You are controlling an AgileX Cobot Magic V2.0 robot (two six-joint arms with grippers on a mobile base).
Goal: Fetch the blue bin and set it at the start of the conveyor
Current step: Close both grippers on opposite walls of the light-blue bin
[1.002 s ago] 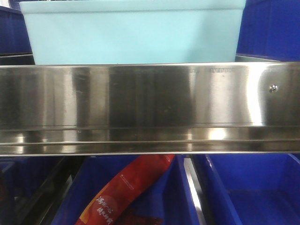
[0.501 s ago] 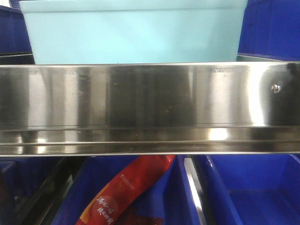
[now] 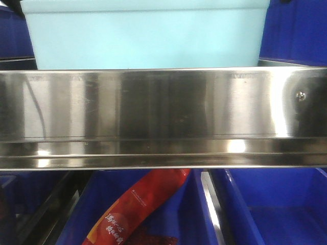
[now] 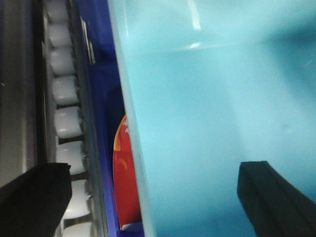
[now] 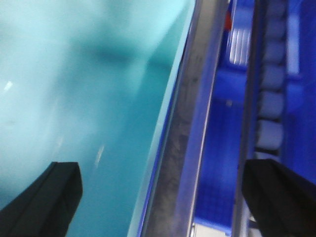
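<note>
Exterior front-facing view: the blue bin (image 3: 148, 41) stands on the upper shelf, just behind the shiny steel shelf rail (image 3: 163, 107). It is in the same place as one second ago, so it is not lifted yet. What is new is small. Two dark shapes (image 3: 9, 5) now show at the top corners, one beside each end of the bin. They were not there one second ago. The reflections in the rail are also different, with a thin dark line on its left part. I judge that these are parts of the two arms coming to the bin.

The wrist views agree with this. The left gripper (image 4: 153, 168) has its fingers apart, one inside the bin and one outside, over the white rollers (image 4: 64, 98). The bin wall passes between them and they do not press it. A red packet (image 4: 126, 182) lies below, beside the wall. The right gripper (image 5: 160, 168) is also spread, with one finger inside the bin and one outside, above the dark blue bins (image 5: 217, 148).

So the reaching step seems almost finished. Closing on both walls and lifting are still to do. The conveyor start is not seen in any view.
</note>
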